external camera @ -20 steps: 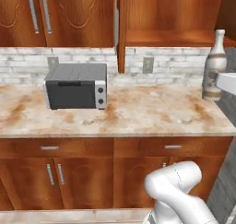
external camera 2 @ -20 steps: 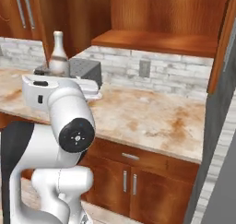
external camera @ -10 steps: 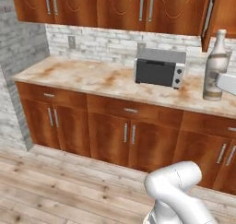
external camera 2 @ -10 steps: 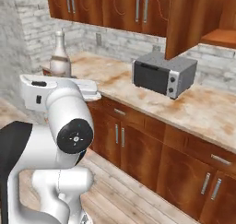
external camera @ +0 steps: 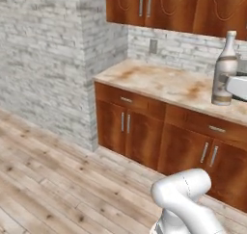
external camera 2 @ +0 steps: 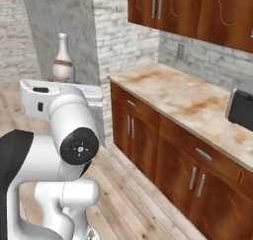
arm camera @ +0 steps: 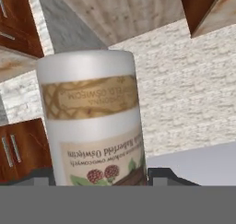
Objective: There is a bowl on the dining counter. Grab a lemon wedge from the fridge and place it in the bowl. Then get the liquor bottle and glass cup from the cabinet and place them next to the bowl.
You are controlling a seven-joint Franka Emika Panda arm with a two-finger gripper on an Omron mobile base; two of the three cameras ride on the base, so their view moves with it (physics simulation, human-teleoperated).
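The liquor bottle stands right up against the hand camera, its pale body and brown printed label taking up the middle of that view, with the label text reading upside down. The gripper is closed on the bottle: a dark finger shows against each side of its lower body, though both are cut short by the bottom of the picture, so the exact contact cannot be made out. From the left base camera the bottle appears upright at the right edge, held in the air in front of the wall counter rather than standing on it; the white hand beside it is cut off by the frame. From the right base camera the bottle rises above the white hand, and its base is hidden behind that hand, while the arm's big joint blocks much of the lower left. Wooden wall cabinets run along the top, cropped above their handles. A dark appliance on the counter is cut off at the right edge and too partial to identify. A grey brick wall stands to the left.
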